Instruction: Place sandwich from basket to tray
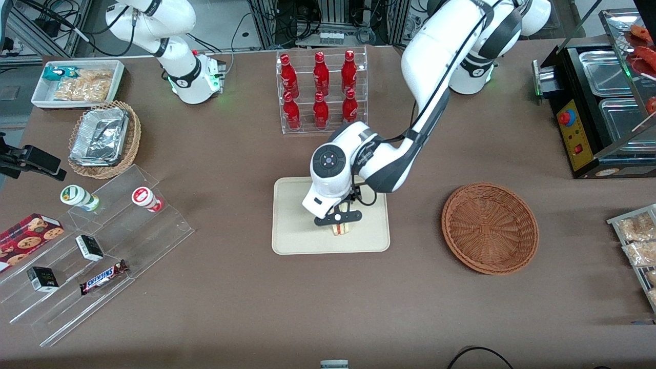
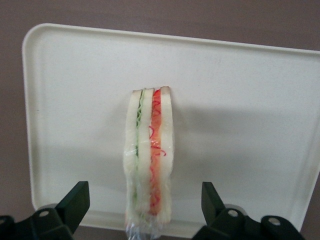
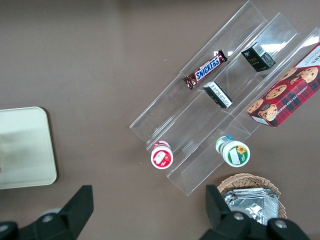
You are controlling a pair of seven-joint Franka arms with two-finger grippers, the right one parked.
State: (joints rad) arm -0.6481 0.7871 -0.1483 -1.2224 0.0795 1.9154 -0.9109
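Tray (image 1: 292, 241) mid-tabletop. Sandwich (image 1: 340, 228) stands on edge on it, near the tray's middle; gripper (image 1: 339, 219) directly over it, fingers (image 2: 75, 200) spread wide, not touching bread. Basket (image 1: 489, 227) toward the working arm's end of the table, empty. Risk: the narrow wedge tips flat, or a finger clips it on lift-off.

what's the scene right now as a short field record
sandwich: standing on edge on the tray, filling layers visible
basket: no sandwich in it, beside the tray toward the working arm's end
gripper: directly above the sandwich, fingers open, one on each side, not touching it
task state: sandwich is out of the basket and on the tray, released
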